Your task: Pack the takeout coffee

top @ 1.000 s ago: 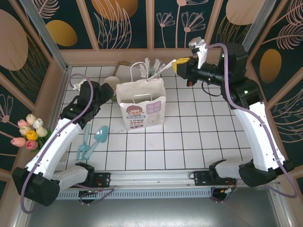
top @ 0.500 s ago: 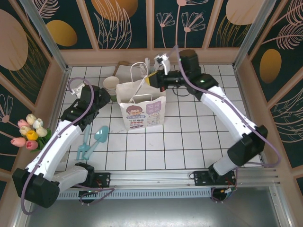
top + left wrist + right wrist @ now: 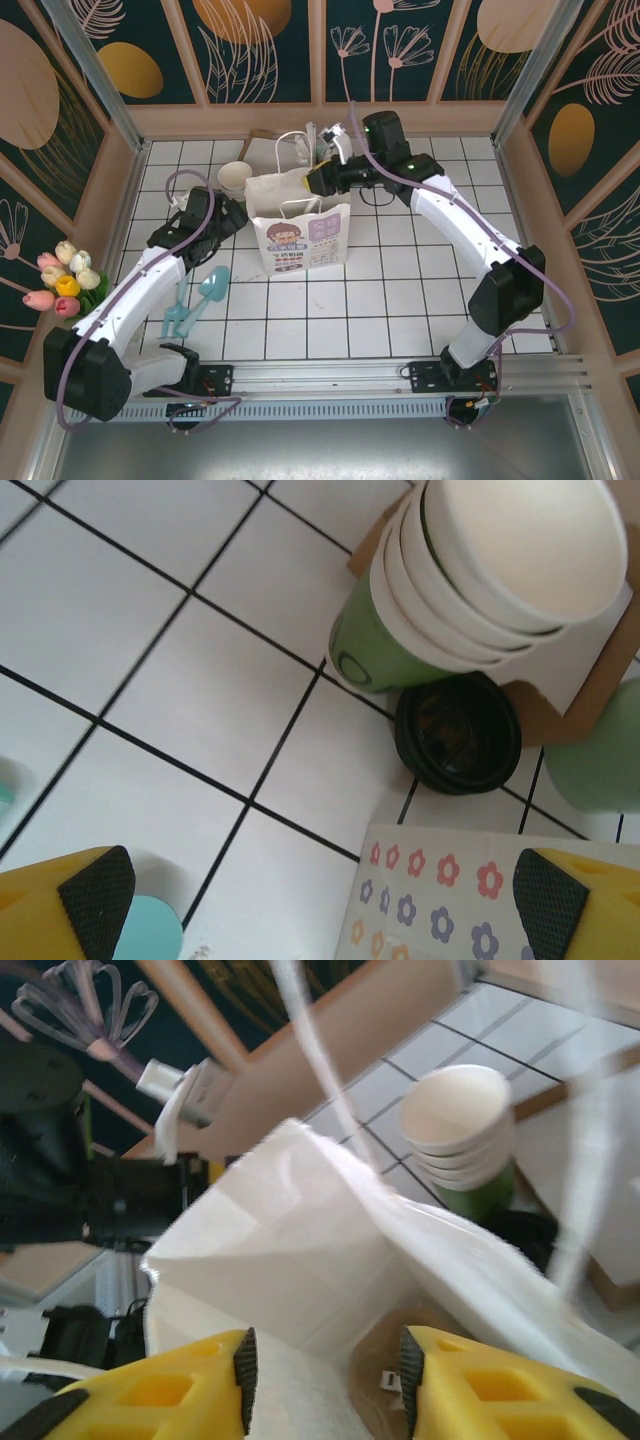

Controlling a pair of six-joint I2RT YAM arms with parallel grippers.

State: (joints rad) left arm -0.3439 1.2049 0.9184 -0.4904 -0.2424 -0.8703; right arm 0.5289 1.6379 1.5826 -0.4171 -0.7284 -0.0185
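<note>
1. The white-tiled bench (image 3: 400, 300) carries everything.
2. A paper bag (image 3: 300, 238) stands upright on it with its mouth open.
3. The right end effector (image 3: 322, 1380) hangs at the bag's mouth, fingers spread apart.
4. The left end effector (image 3: 320, 890) hovers left of the bag, fingers spread wide.
5. A stack of lidless cups (image 3: 470, 590) stands behind the bag's left corner.
6. Black cup lids lie on the bench, just beside the stack and the bag's flowered side.

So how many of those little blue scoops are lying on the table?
1. One scoop lies on the tiles just left of the paper bag; a blue fork-like tool lies beside it, farther left. More could be hidden inside the bag.
</note>
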